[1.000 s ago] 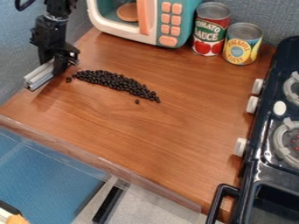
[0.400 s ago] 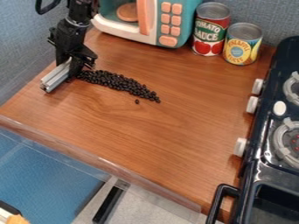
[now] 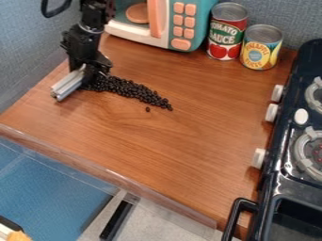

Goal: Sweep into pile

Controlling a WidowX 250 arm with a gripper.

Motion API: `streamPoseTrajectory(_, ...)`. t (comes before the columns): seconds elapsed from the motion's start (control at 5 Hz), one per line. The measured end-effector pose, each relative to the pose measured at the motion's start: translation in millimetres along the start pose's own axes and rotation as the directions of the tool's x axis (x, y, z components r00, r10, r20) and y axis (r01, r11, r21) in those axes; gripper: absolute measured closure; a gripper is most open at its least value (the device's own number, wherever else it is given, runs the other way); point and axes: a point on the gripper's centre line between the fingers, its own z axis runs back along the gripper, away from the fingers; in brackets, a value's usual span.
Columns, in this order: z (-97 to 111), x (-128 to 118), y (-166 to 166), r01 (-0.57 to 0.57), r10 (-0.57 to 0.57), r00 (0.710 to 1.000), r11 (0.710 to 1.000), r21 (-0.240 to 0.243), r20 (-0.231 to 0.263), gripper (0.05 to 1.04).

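Observation:
My black gripper [image 3: 88, 70] hangs low at the upper left of the table, shut on a grey bar-shaped sweeping tool [image 3: 69, 84]. The tool lies slanted against the left end of the dark beans [image 3: 129, 88]. These beans form an elongated band that slopes down to the right, and one loose bean [image 3: 148, 109] sits just below it. The gripper and tool hide the band's left tip.
A toy microwave [image 3: 170, 23] stands at the back, with a tomato sauce can [image 3: 227, 32] and a pineapple can [image 3: 260, 47] beside it. The dark toy stove [image 3: 283, 188] lines the right side. A raised clear edge [image 3: 107, 173] borders the wooden table [image 3: 182, 150] in front.
The gripper has moved right with the grey tool, from left of the beans up against their left end. The beans at that end look slightly bunched; the others look unmoved.

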Motion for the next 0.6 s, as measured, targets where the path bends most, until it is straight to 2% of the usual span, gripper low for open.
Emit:
streamPoseTrajectory(0.4, 11, -9, 34, 0.025, -0.022, 0.999, 0.998, 0.057, -0.043, 0.704)
streamPoseTrajectory(0.6, 12, -9, 39, 0.021, -0.017, 0.998, 0.997, 0.069, -0.052, 0.703)
